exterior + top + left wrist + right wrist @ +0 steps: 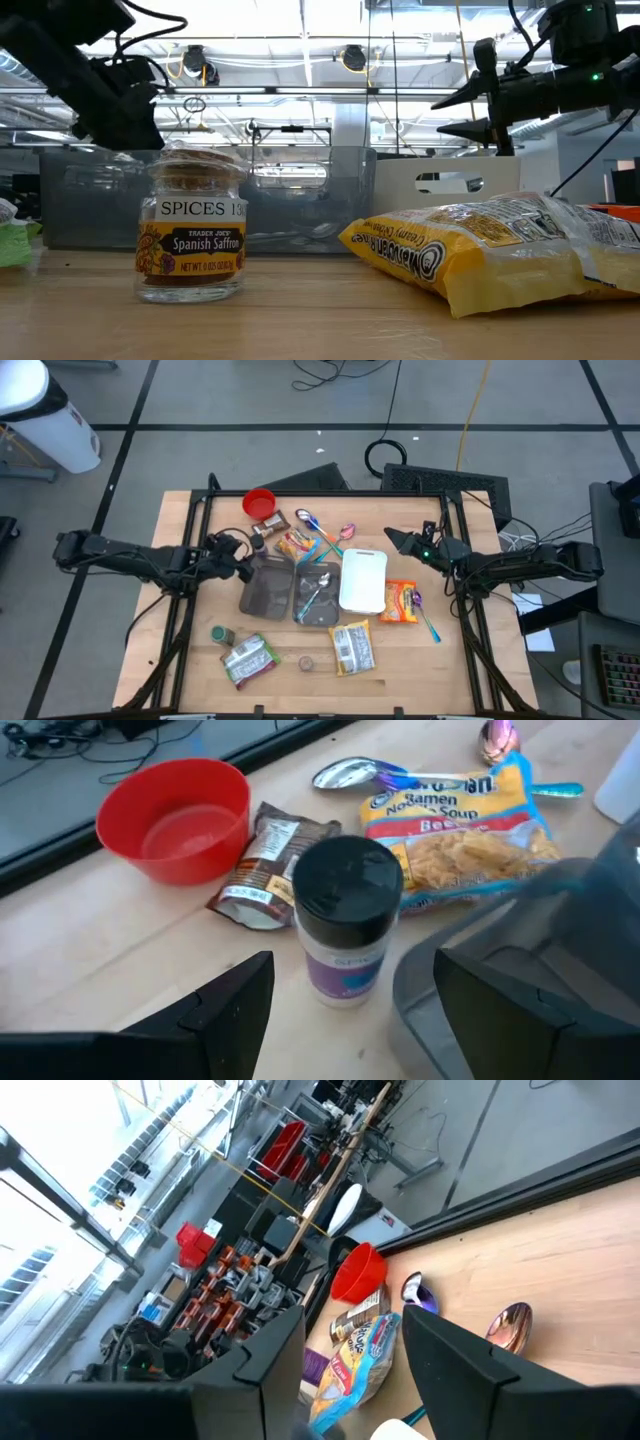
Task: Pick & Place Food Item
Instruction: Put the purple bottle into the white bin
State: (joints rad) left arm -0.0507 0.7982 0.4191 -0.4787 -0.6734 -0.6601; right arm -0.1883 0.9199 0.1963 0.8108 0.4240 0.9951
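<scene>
Your left claw point(345, 1010) stands wide and holds nothing. It hovers just short of the black-capped shaker jar point(345, 915), which stands upright on the worktop point(90, 950) between the claw's fingers in the wrist view, not yet touched as far as I can tell. Just beside the jar lies a small brown packet point(265, 870), then the red bowl point(175, 820), empty. On the jar's other side sits the ramen soup packet point(465, 825), with a spoon point(350, 772) touching its far edge. The grey tray point(290, 595) lies right next to this claw.

Your right claw point(395, 540) waits raised above the worktop's far right part, jaws partly parted, empty, near the white container point(363, 580).

As for progress, judge it as barely begun: nothing is gripped, and the food packets, among them the orange packet point(400, 601) and the yellow noodle bag point(500, 250), all lie loose on the worktop. The grasp, lift and placing are all still ahead of you.
</scene>
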